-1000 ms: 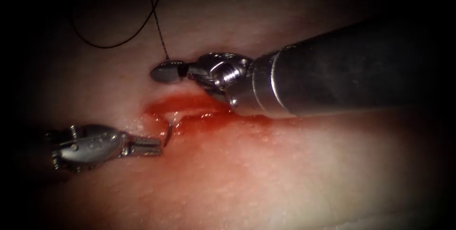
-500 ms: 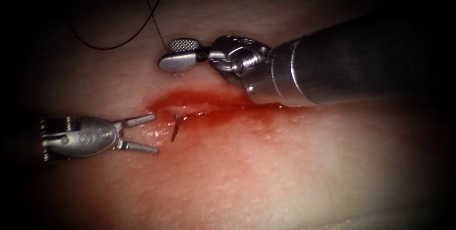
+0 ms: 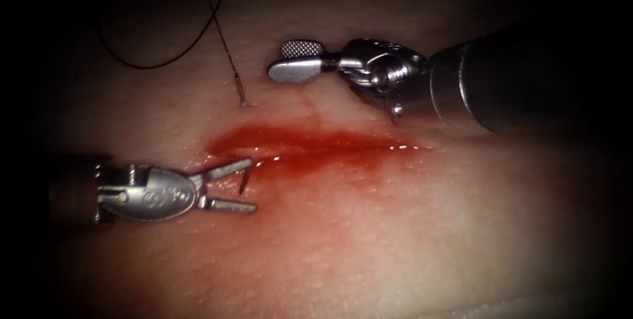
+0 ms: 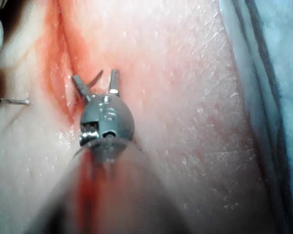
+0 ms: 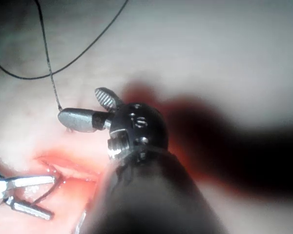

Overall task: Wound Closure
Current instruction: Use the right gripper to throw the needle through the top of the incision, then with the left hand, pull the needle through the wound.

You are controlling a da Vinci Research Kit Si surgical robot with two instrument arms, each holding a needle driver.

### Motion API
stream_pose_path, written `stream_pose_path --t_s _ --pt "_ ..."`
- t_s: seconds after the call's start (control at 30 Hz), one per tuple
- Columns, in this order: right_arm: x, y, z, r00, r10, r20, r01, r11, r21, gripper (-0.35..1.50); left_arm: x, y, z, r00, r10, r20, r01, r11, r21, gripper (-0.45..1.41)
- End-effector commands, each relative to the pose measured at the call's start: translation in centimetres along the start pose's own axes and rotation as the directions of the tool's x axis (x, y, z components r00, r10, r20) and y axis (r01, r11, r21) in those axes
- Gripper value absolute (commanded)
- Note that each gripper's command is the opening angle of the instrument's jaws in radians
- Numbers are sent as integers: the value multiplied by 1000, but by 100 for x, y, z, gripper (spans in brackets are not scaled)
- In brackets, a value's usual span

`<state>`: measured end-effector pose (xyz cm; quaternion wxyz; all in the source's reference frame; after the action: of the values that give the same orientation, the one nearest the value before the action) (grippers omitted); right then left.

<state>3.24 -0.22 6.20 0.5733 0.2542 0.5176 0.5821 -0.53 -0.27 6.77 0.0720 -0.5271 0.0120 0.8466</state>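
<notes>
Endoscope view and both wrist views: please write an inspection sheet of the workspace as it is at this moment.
Surface: tissue, cut wet with red fluid.
Job's things: needle in the tissue at the cut's left end, tip out; thread looped above the cut.
Clutter: nothing seen.
Grippers: left tool open around the needle tip, holding nothing; right tool open, holding nothing.
Cables: nothing seen.
Surroundings: blue drape.

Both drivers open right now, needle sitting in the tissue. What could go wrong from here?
1. Neither the left tool nor the right tool holds anything, both with jaws open. The needle is unsecured, its tip out of the tissue at the cut's left end, so it may shift.
2. The needle tip lies between the left jaws; a poor bite could bend it.
3. The thread lies slack near the right tool and might snag.
</notes>
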Motion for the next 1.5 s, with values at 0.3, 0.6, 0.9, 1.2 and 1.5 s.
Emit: stream_pose_path --t_s 0.3,0.6,0.9,1.2,1.5 --pt "-21 3 7 1000 -14 -10 14 1000 7 89 -10 -11 16 1000 16 -20 -16 1000 13 19" --pt "-25 2 2 1000 -11 -23 11 1000 28 91 -18 -13 21 999 15 -40 -15 1000 -8 -45" --pt "-28 1 -2 999 -10 -34 11 999 34 89 -12 -15 13 957 -253 -142 243 966 -84 -45" --pt "-31 2 -1 997 -66 -28 68 996 54 110 7 -23 3 829 -523 -197 490 850 -196 -45" --pt "-38 4 -1 990 -139 9 138 990 36 83 17 -27 -15 662 -733 -154 673 673 -308 -45"
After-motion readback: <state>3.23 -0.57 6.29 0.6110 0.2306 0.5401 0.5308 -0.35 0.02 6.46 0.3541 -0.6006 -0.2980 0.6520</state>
